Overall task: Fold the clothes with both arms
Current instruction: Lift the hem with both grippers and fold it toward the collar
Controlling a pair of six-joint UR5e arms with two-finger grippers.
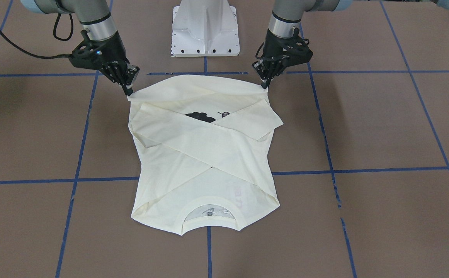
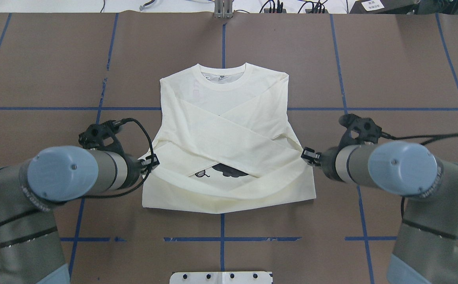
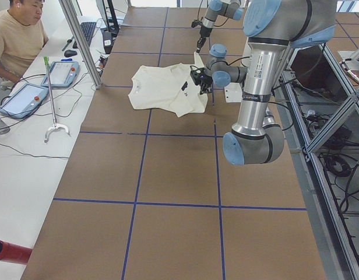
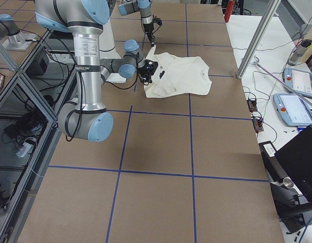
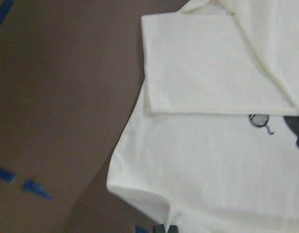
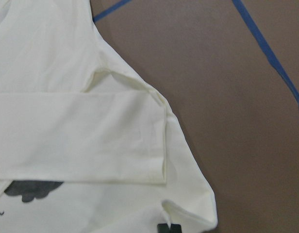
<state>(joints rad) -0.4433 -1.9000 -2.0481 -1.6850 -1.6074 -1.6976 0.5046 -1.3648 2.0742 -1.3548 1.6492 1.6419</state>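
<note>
The T-shirt (image 1: 193, 162) lies on the bench (image 1: 383, 123) midway between its left and right edges, with the collar toward the edge away from the robot and both long sleeves folded crosswise over the body. The left claw (image 1: 265, 85) pinches one hem corner and the right claw (image 1: 128, 92) pinches the other, holding the hem stretched between them, lifted off the bench, near the white pedestal base (image 1: 205, 34). Part of the black print shows between the lifted hem and the crossed sleeves.
</note>
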